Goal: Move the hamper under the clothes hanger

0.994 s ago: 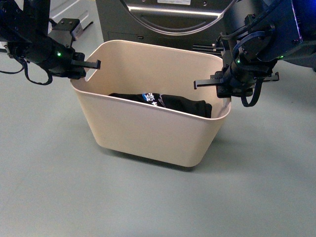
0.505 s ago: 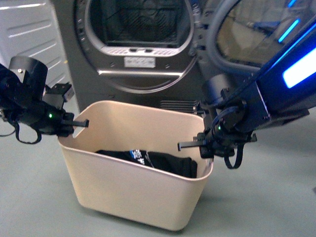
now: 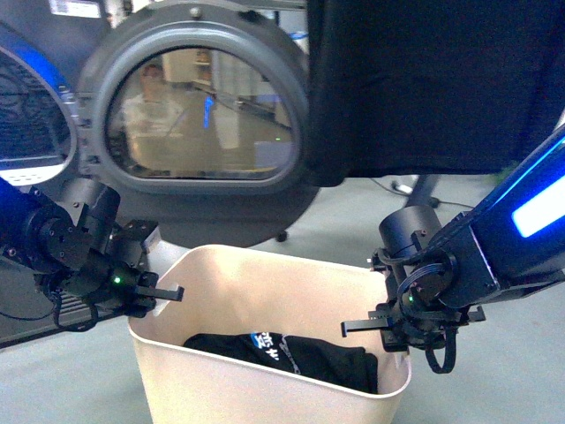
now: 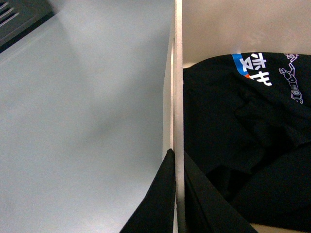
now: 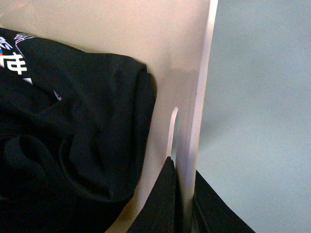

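Observation:
The beige hamper is low in the front view with a black printed garment inside. My left gripper is shut on its left short wall and my right gripper is shut on its right short wall. In the left wrist view the jaws pinch the thin wall. In the right wrist view the jaws pinch the wall below the slot handle. A dark angled leg, apparently of the clothes hanger, shows beneath hanging black cloth; the bar is hidden.
The dark grey dryer's open round door stands just behind the hamper at the left. The hanging black cloth fills the upper right. Grey floor lies beyond the hamper between door and leg.
The background has swung from the dryer front to its open door and the hanging black cloth. The hamper stays gripped by both grippers and sits lower in the frame.

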